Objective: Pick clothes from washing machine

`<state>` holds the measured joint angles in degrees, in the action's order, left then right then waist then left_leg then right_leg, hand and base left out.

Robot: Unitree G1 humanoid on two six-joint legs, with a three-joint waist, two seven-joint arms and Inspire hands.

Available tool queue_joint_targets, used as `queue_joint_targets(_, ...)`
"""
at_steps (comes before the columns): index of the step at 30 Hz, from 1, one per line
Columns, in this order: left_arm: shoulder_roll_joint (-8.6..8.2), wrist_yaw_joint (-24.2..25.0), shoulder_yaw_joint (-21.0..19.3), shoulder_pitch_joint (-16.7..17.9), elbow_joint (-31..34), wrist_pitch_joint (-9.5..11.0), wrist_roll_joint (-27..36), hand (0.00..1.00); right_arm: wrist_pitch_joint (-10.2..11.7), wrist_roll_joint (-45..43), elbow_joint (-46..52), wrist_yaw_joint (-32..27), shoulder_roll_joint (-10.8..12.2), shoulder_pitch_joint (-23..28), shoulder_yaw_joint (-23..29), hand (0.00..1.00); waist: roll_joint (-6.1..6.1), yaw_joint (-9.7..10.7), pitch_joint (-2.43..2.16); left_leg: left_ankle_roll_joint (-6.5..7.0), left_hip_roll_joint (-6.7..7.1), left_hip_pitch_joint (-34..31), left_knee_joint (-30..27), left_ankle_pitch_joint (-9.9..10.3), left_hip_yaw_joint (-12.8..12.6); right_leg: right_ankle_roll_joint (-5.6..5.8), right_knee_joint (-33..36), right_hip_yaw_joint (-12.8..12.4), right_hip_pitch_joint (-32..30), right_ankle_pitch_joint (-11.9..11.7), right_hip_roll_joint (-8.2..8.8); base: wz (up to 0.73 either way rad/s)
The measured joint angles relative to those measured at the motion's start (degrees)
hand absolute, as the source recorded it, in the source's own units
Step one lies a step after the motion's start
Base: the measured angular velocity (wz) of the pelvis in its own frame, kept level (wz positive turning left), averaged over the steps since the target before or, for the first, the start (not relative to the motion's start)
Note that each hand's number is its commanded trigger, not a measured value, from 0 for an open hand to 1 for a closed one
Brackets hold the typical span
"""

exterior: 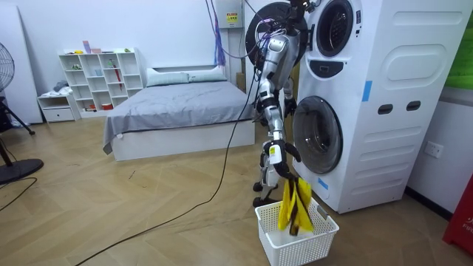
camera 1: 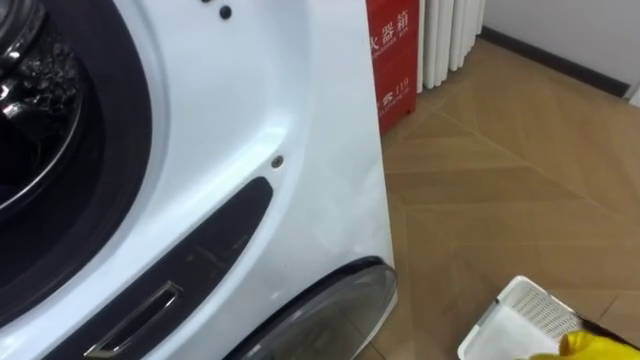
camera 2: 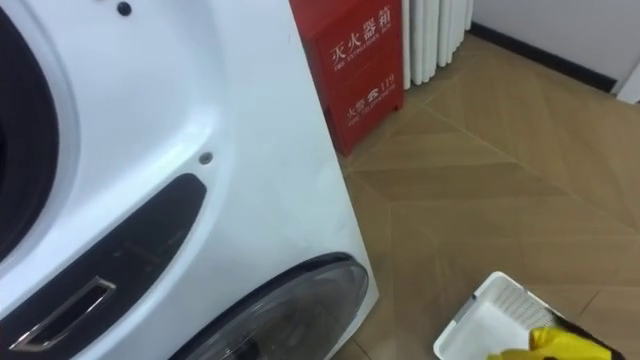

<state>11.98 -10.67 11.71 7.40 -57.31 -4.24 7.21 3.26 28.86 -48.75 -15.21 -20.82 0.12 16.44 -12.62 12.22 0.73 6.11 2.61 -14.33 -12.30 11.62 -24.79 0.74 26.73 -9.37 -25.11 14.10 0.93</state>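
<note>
I stand close in front of the white washing machine (exterior: 384, 96), by its lower round door (exterior: 319, 137). My right hand (exterior: 279, 164) hangs low at my side, opening to let go of a yellow cloth (exterior: 293, 207). The cloth dangles straight down into a white laundry basket (exterior: 295, 250) on the floor by my feet. In the eye views the machine's front (camera 1: 250, 100) is very near, with the dark drum opening (camera 1: 40, 110) at upper left. The basket's corner (camera 1: 520, 315) and a bit of yellow cloth (camera 1: 600, 347) sit at the lower right.
A red box (camera 1: 392, 60) stands against the wall right of the machine, with a white radiator (camera 1: 450, 35) beyond it. Wooden floor (camera 1: 500, 180) spreads to the right. Behind me are a bed (exterior: 185, 103), a white shelf (exterior: 100, 77) and a fan (exterior: 7, 74).
</note>
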Motion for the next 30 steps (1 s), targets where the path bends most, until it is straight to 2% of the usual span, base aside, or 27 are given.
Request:
queue_joint_targets(6,0.01,-0.02,0.0,0.15,0.22,0.02,0.0,0.0,0.0,0.07,0.0,-0.08,-0.01,0.43,0.03,0.0,0.09,0.03,-0.18,0.0,-0.01,0.06,-0.29,0.0,0.35,0.0,-0.05,0.29,0.4,0.0,0.06,0.01)
queue_joint_targets(17,0.0,-0.01,-0.01,0.15,0.5,0.02,0.06,0.0,0.0,0.61,0.05,-0.15,-0.01,1.69,0.03,0.0,0.23,0.02,-0.15,0.04,0.02,0.12,-0.36,-0.03,0.77,0.0,0.15,0.43,0.97,0.0,0.32,0.02)
queue_joint_targets(20,0.0,-0.01,0.0,-0.29,0.88,0.08,0.07,0.0,-0.01,0.6,0.21,-0.14,-0.03,3.66,0.0,0.0,0.52,0.15,-0.03,0.21,0.24,0.14,-0.42,-0.16,1.92,-0.06,0.25,1.84,1.5,0.29,0.92,0.24)
queue_joint_targets(22,0.0,-0.01,0.0,-0.17,1.13,0.22,0.06,0.0,-0.01,0.6,0.22,-0.19,-0.03,4.57,0.0,0.0,1.13,0.19,0.28,0.25,0.37,0.6,-0.42,-0.18,2.36,-0.03,0.29,2.34,2.24,0.52,1.17,0.12)
queue_joint_targets(26,0.03,-0.01,-0.02,-0.03,1.46,0.76,-0.06,0.0,-0.03,0.6,0.26,-0.17,-0.03,5.75,0.17,0.0,2.1,0.71,0.25,0.32,1.19,1.5,-0.45,-0.22,3.73,0.08,1.72,3.56,3.04,1.92,2.14,0.22)
queue_joint_targets(29,0.05,0.02,-0.2,0.42,1.92,0.84,-0.06,0.0,-0.07,0.62,0.5,0.18,-0.03,5.77,0.34,0.0,2.45,0.7,0.14,0.32,1.24,2.07,-0.38,-0.22,4.22,0.01,1.55,4.15,3.84,1.99,2.29,0.12)
queue_joint_targets(30,0.05,0.07,-0.2,0.92,2.42,0.91,-0.06,0.0,-0.07,0.62,0.7,0.43,-0.03,5.83,0.58,0.0,2.49,0.75,-0.05,0.32,1.19,2.37,-0.35,-0.22,4.62,0.0,1.04,4.62,4.55,1.99,2.34,0.14)
